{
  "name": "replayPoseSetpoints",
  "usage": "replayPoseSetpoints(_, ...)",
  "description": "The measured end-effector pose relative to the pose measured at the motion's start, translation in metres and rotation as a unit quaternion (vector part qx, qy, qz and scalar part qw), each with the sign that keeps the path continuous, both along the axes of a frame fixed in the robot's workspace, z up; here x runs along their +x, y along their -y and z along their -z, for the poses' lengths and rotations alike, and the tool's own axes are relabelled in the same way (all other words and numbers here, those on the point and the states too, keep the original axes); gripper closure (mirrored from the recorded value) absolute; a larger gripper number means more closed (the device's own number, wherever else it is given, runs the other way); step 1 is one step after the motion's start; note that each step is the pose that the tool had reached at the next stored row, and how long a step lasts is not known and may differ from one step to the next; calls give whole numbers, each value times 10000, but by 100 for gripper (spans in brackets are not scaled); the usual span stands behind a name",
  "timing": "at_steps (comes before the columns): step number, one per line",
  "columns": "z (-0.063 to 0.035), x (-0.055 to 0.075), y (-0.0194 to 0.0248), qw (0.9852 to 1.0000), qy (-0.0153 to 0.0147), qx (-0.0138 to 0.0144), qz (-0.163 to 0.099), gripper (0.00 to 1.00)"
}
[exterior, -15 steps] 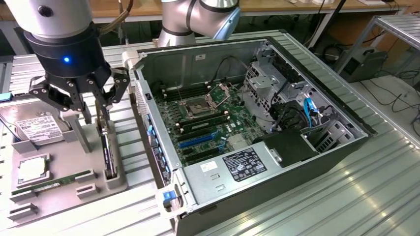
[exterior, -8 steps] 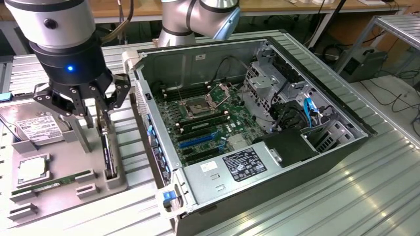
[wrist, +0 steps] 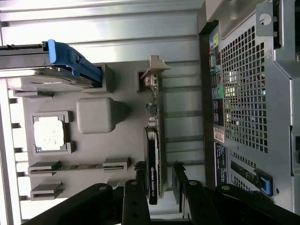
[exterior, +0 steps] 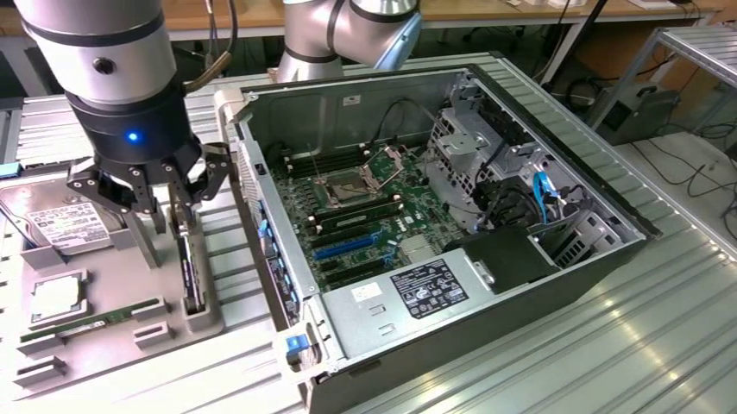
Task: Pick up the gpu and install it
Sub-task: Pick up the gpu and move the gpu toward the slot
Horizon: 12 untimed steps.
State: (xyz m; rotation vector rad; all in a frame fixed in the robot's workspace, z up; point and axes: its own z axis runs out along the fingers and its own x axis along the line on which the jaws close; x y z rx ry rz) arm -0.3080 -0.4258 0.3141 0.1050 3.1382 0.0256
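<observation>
Gpu [wrist: 153, 154] stands on edge in tray [wrist: 123, 140]; gripper [wrist: 158, 166] partly open astride it (case [wrist: 243, 93] nearby).

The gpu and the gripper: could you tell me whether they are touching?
Cannot tell. In the wrist view the gripper straddles the upright gpu. One finger shows a clear gap, but the other sits tight beside it with no gap visible.
</observation>
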Motion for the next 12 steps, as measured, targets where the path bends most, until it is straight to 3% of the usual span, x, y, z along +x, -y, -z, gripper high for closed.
replayPoseSetpoints(2,32,18,0,10000,-55,0,0,64)
replayPoseSetpoints(3,50,28,1,10000,-69,1,0,64)
replayPoseSetpoints(12,235,42,0,9999,-109,1,0,64)
